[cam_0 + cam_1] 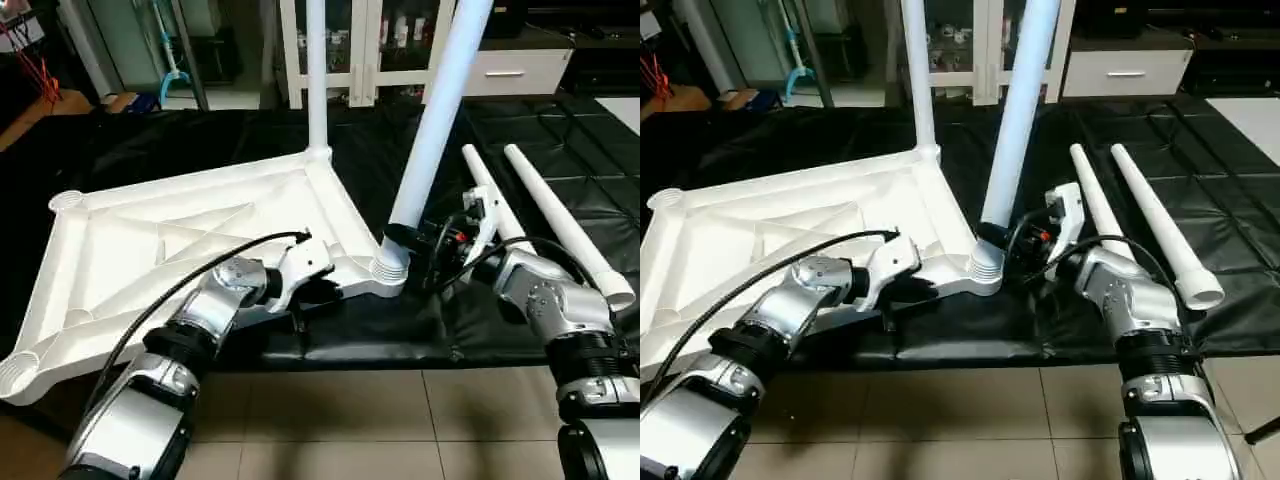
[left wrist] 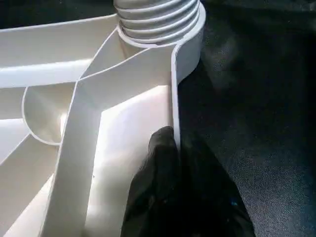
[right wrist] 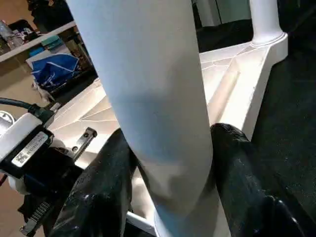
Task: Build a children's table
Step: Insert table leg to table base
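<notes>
My right gripper [image 1: 400, 243] has its two black fingers about halfway apart, one on each side of the bottom of a white table leg [image 1: 435, 125], so it has hold of that leg. The leg leans a little and its ridged end sits in the round corner socket [image 1: 390, 268] near the middle of the head picture. I cannot tell if it is pushed all the way in.

My left gripper [image 1: 318, 290] is closed tight. In its wrist picture one black finger [image 2: 165, 168] lies on the inside of the tabletop's side wall, so I think it pinches that edge to keep the top from sliding.

The tabletop [image 1: 190, 245] lies upside down on the black mat [image 1: 520, 120], ribs up, across the left and middle of the picture.

Here is how far I think I am. One leg [image 1: 316, 75] already stands straight up in the far corner, at the top middle. The second leg is the one I am fitting now. Two more legs [image 1: 555, 215] lie side by side on the mat at the right, just behind my right arm. Two sockets have no leg yet: one [image 1: 67, 200] at the far left and one [image 1: 18, 372] at the lower left.

So about half is done. After this come two more legs, and then flipping the table over.
</notes>
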Motion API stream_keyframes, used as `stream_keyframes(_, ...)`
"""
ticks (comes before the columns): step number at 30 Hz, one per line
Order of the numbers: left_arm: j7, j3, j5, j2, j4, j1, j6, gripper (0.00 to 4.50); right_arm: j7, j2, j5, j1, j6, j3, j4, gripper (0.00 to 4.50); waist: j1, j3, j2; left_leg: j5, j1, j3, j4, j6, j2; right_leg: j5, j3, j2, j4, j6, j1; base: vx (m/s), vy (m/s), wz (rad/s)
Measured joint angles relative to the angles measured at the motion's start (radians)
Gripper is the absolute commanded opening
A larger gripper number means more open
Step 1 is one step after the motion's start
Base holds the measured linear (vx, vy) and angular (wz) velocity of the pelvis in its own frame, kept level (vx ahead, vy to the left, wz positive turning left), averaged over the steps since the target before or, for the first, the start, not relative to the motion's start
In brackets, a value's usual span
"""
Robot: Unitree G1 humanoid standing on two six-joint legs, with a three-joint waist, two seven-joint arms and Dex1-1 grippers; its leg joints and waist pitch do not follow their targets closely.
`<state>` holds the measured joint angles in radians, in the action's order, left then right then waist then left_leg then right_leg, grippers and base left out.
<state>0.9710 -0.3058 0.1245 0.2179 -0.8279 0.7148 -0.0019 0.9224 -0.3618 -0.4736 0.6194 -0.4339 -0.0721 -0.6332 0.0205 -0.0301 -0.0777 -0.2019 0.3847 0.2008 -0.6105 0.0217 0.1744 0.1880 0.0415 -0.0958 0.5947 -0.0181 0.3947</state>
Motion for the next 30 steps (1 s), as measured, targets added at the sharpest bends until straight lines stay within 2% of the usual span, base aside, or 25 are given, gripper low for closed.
stream_keyframes(15, -0.029, -0.004, 0.012, -0.007, 0.006, -0.004, 0.002, 0.00, -0.059, 0.030, -0.008, 0.006, -0.044, -0.038, -0.005, 1.93, 0.008, -0.001, 0.006, 0.000, -0.002, 0.000, 0.000, 0.000, 0.000, 0.000, 0.000, 0.000, -0.002, 0.001, 0.000, 0.000, 0.000, 0.00)
stream_keyframes(29, -0.064, -0.007, 0.037, -0.005, 0.017, -0.016, 0.003, 0.00, -0.155, 0.066, -0.042, 0.027, -0.092, -0.075, -0.027, 1.93, 0.036, 0.000, 0.007, 0.000, -0.001, -0.001, 0.002, 0.001, 0.000, 0.004, 0.001, 0.000, -0.013, 0.007, -0.001, 0.000, 0.000, 0.00)
stream_keyframes(30, -0.060, -0.007, 0.039, -0.002, 0.014, -0.016, 0.006, 0.00, -0.185, 0.072, -0.062, 0.038, -0.099, -0.104, -0.047, 1.93, 0.039, 0.000, 0.006, 0.000, -0.001, -0.001, 0.003, 0.001, 0.000, 0.004, 0.001, 0.000, -0.016, 0.007, -0.001, 0.000, 0.000, 0.00)
